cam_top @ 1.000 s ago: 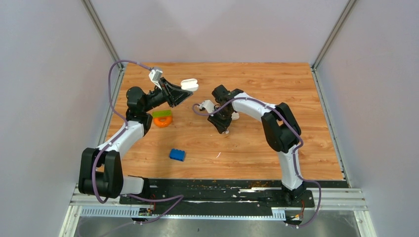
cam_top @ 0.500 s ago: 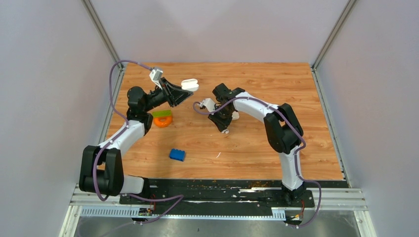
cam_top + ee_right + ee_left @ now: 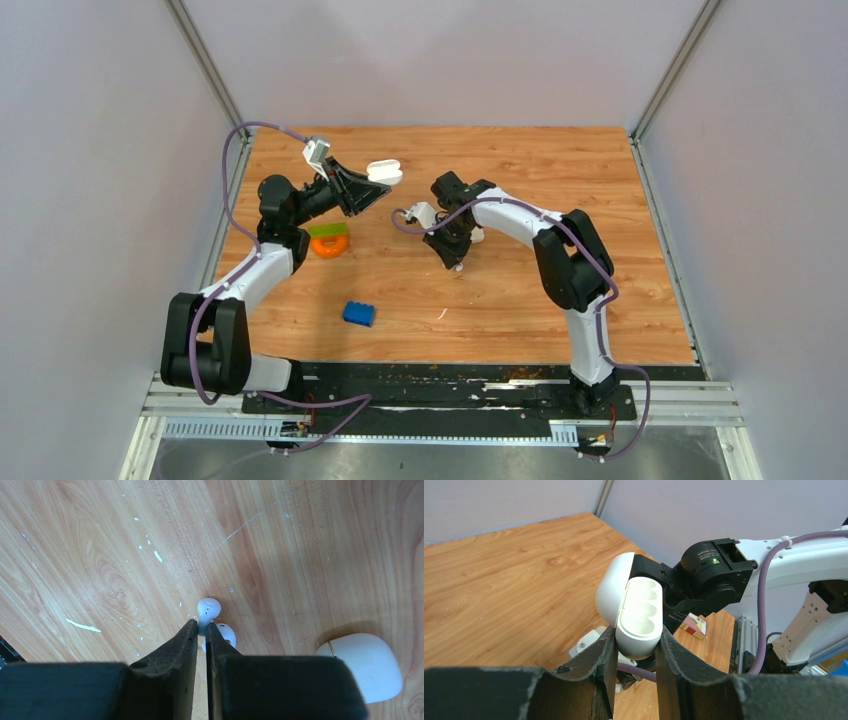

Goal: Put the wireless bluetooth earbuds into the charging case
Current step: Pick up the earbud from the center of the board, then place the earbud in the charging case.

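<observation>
**Above the table [image 3: 560,170]: charging case [image 3: 640,611] held open, one earbud [image 3: 208,609] pinched**

Toward the far left of the wooden surface, the left gripper [image 3: 636,642] clamps the lower end of the white charging case between its two black fingers [image 3: 605,655]. It holds the case off the table with the lid [image 3: 610,591] swung back and the moulded wells showing. Directly behind the case, in the left wrist view, stands the black wrist joint of the right arm [image 3: 713,575], which hides the table beyond it.

Near the middle, the right gripper [image 3: 201,627] points down at the wood. Its fingers are drawn almost together on the short stem of one white earbud, whose rounded head shows just past the tips. Whether that earbud is off the surface cannot be told. A second earbud [image 3: 226,632] lies just beside it, partly hidden by one finger. A rounded white object [image 3: 367,666] rests on the table to one side, apart from both earbuds.

From above, an orange ring [image 3: 330,246] with a green block [image 3: 325,230] against it sits close under the left arm. A blue brick [image 3: 359,313] lies nearer the bases, well apart from both grippers.
</observation>
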